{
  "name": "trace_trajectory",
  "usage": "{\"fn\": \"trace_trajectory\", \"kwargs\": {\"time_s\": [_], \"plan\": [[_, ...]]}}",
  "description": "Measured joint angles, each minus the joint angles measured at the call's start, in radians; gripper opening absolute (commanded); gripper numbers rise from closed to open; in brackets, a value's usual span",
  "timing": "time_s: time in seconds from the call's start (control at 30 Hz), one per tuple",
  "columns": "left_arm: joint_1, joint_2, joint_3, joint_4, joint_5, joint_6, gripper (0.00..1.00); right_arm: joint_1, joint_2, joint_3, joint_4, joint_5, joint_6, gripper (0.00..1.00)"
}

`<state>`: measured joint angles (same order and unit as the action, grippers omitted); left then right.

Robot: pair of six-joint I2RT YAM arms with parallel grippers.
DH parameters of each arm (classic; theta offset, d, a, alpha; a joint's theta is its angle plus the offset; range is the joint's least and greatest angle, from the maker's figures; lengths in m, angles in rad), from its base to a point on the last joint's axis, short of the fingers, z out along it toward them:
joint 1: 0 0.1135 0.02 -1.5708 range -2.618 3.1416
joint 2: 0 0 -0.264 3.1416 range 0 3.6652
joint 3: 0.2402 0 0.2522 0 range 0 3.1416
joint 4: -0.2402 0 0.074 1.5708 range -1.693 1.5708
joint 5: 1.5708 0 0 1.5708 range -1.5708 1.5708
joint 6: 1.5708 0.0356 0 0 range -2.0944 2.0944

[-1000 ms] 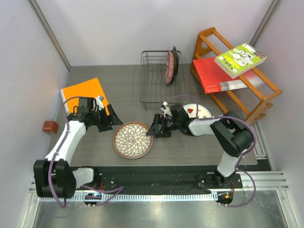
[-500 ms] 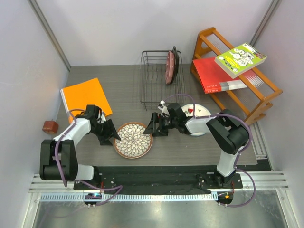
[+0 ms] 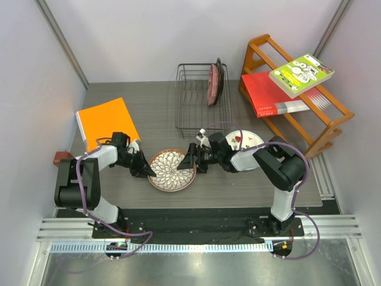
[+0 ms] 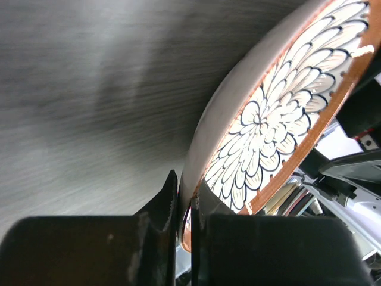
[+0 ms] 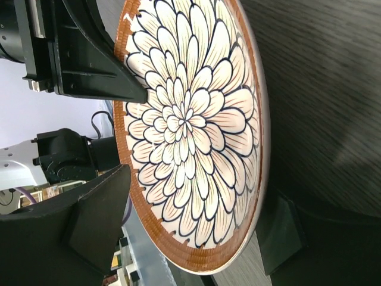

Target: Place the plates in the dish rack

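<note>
The brown-rimmed plate with the white petal pattern [image 3: 172,170] lies near the table's front centre. My left gripper [image 3: 146,169] is shut on its left rim; in the left wrist view the fingers [image 4: 189,190] pinch the plate's edge [image 4: 268,119]. My right gripper [image 3: 190,159] stands open at the plate's right rim. In the right wrist view its fingers [image 5: 199,196] sit one on either side of the plate [image 5: 190,131] without pressing on it. The black wire dish rack [image 3: 193,116] holds a pink plate [image 3: 212,83] and a dark-rimmed plate [image 3: 219,76] upright. A white plate with red motifs [image 3: 253,140] lies under the right arm.
An orange notebook [image 3: 107,121] lies at the back left, with a small brown object [image 3: 62,158] off the table's left edge. The orange wooden shelf [image 3: 294,95] at the right carries a red book [image 3: 271,95] and a green book [image 3: 300,74].
My left gripper swung in to the petal plate's left rim and shut on it. The plate shifted slightly right and back. The right gripper edged closer along the right rim, still open.
</note>
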<state>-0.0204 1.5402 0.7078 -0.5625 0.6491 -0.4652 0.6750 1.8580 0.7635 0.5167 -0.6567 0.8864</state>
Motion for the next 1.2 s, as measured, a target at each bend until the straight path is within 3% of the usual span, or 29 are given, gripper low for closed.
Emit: {"fn": "trace_trajectory", "kwargs": {"time_s": [0.1, 0.27, 0.5, 0.67, 0.8, 0.83, 0.9, 1.07, 1.2], "plan": [[0.002, 0.016, 0.0, 0.025, 0.019, 0.014, 0.0, 0.002, 0.001, -0.005, 0.011, 0.001, 0.005, 0.79], [0.005, 0.05, 0.0, 0.049, 0.044, 0.048, 0.0, 0.002, 0.003, -0.014, 0.006, 0.02, 0.006, 0.59], [0.009, 0.095, 0.012, 0.068, 0.085, 0.071, 0.0, 0.003, 0.004, -0.023, 0.002, 0.04, 0.01, 0.55], [0.01, 0.129, 0.031, 0.071, 0.11, 0.08, 0.01, 0.003, 0.008, -0.021, -0.018, 0.073, 0.01, 0.25], [0.01, 0.129, 0.034, 0.066, 0.108, 0.084, 0.03, 0.0, 0.011, -0.009, -0.071, 0.092, 0.018, 0.2], [0.009, 0.124, 0.034, 0.065, 0.103, 0.081, 0.05, -0.002, 0.011, 0.0, -0.09, 0.09, 0.018, 0.11], [0.008, 0.117, 0.034, 0.065, 0.093, 0.077, 0.3, -0.004, 0.011, 0.009, -0.111, 0.089, 0.014, 0.01], [0.003, 0.083, 0.039, 0.042, 0.055, 0.041, 0.7, -0.017, -0.011, 0.043, -0.209, 0.071, -0.048, 0.01], [0.001, 0.027, 0.074, -0.003, -0.025, 0.057, 0.78, -0.045, -0.065, 0.101, -0.393, 0.067, -0.179, 0.01]]}}
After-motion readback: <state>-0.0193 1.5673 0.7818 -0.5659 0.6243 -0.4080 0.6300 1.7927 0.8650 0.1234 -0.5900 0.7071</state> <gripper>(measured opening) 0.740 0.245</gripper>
